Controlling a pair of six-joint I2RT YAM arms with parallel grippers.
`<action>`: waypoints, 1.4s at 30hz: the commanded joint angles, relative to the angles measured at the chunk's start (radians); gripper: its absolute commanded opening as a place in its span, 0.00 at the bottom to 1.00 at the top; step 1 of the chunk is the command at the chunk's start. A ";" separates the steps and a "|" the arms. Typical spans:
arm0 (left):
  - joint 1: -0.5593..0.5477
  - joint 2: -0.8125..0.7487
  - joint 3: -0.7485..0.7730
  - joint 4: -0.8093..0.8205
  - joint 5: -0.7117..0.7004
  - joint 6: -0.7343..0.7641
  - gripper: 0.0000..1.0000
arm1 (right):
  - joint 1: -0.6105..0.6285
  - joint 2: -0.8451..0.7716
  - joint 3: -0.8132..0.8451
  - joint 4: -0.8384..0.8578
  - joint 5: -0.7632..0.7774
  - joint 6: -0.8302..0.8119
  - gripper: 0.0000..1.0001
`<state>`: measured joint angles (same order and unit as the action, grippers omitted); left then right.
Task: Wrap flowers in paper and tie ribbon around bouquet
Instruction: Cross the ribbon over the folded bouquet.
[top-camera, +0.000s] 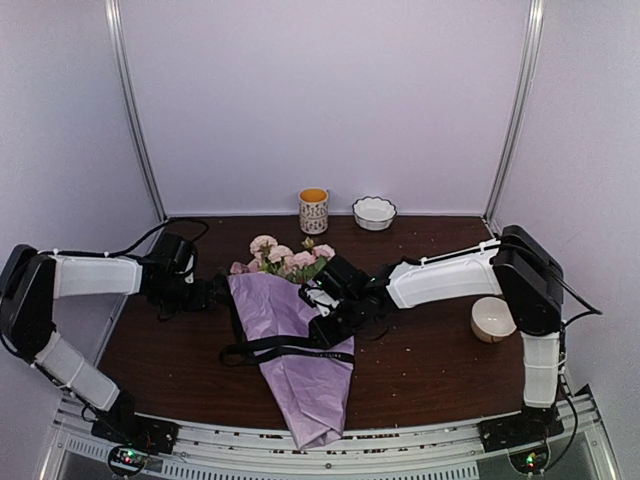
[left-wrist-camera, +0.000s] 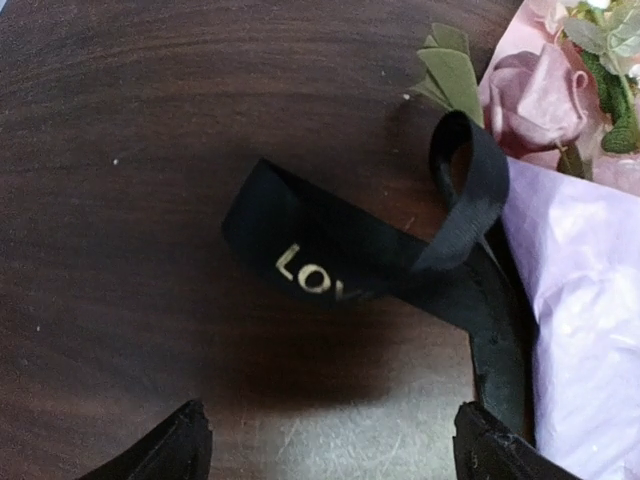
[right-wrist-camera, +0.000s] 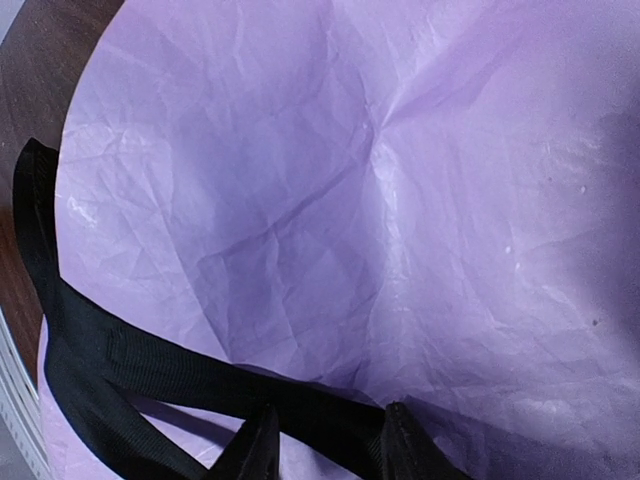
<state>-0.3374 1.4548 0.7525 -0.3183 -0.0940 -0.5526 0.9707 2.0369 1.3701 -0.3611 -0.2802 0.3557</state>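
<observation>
Presently logging the bouquet (top-camera: 300, 350) flat on the table (top-camera: 430, 370), flowers (top-camera: 285, 255) toward 12 o'clock, pointed tail of the paper (right-wrist-camera: 380, 200) toward 6. Seeing the ribbon (top-camera: 270, 348) crossing the wrap at mid-length, loose loop spilling toward 9. Finding the right gripper (right-wrist-camera: 328, 442) in from 3 o'clock, low over the wrap, fingers part open at that ribbon. Finding the left gripper (left-wrist-camera: 335, 450) at 9 o'clock, jaws spread wide, holding nothing, lettered ribbon end just ahead on bare wood. Noting a cup (top-camera: 313, 210) and bowl (top-camera: 374, 212) at 12.
</observation>
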 joint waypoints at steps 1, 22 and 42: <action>0.003 0.106 0.099 0.031 -0.102 0.093 0.87 | 0.004 0.020 0.010 0.012 -0.018 0.017 0.36; -0.075 0.061 0.196 0.037 -0.242 0.173 0.00 | 0.004 0.042 0.010 0.020 -0.041 0.021 0.36; -0.967 -0.038 0.313 -0.118 0.283 0.556 0.15 | -0.024 0.071 0.010 0.081 -0.095 0.096 0.36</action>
<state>-1.2388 1.2697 0.9531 -0.3473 0.0635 -0.1131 0.9539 2.0727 1.3777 -0.3035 -0.3672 0.4232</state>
